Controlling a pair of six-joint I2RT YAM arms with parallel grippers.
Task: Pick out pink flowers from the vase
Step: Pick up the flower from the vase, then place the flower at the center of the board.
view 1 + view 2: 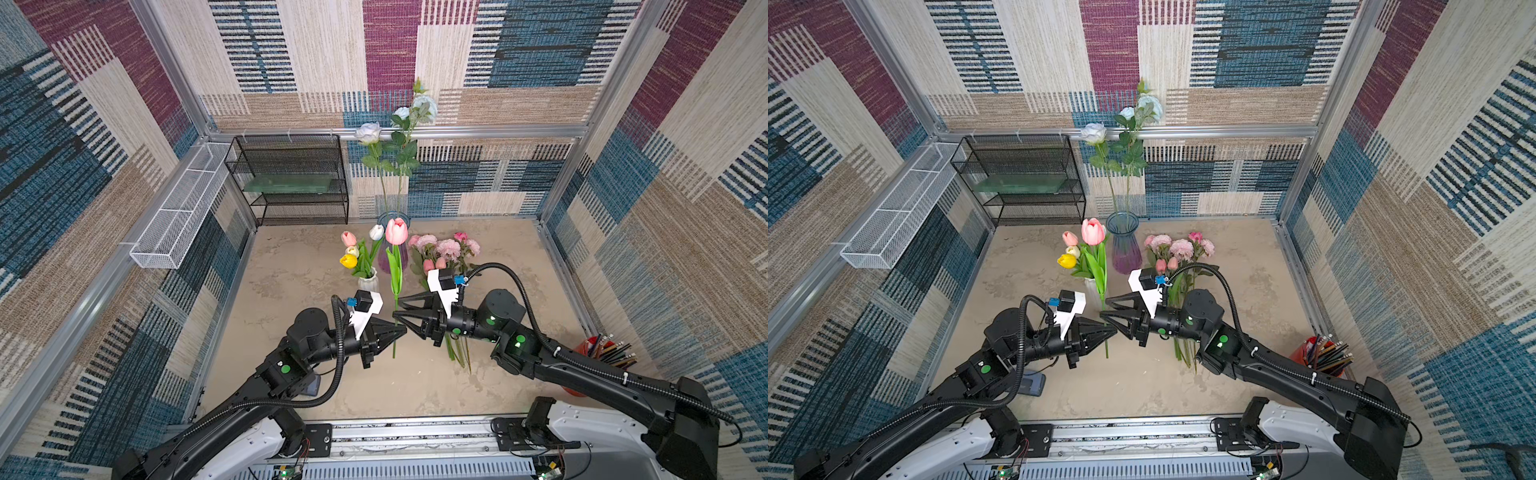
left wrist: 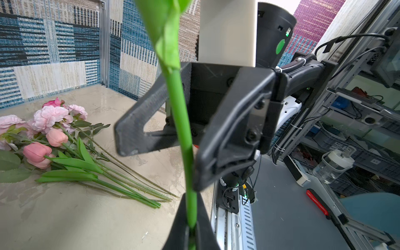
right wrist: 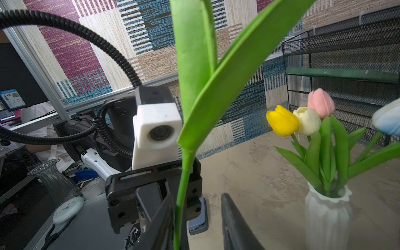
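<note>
- The left gripper (image 1: 399,330) is clamping down tight on the green stem (image 2: 179,112) of the big pink tulip (image 1: 396,231). It is holding the flower upright in the air, bloom high above the jaws.
- The right gripper (image 1: 400,308) is sitting nose to nose with the left, just up the stem from that grip. Its jaws are standing apart, one on either side of the stem.
- In the right wrist view the stem is leaning on one of the right's fingers (image 3: 160,220), with a clear gap to the far one, so there is no pinch there yet.
- This is looking like a hand-over: the left is presenting the tulip and the right is lined up to take it.
- Under and just behind the right gripper's wrist, the pile of pink flowers (image 1: 446,249) is lying flat on the table (image 1: 291,270). That is the likely drop spot.
- The next move calls for the right to pinch the stem firmly before the left lets go, or the tulip is going to topple.
- Beyond the left gripper, a small pink tulip (image 1: 348,238) is waiting in the white vase (image 1: 368,284), probably next in line. The purple vase (image 1: 1123,249) is showing just pale roses (image 1: 368,133).
</note>
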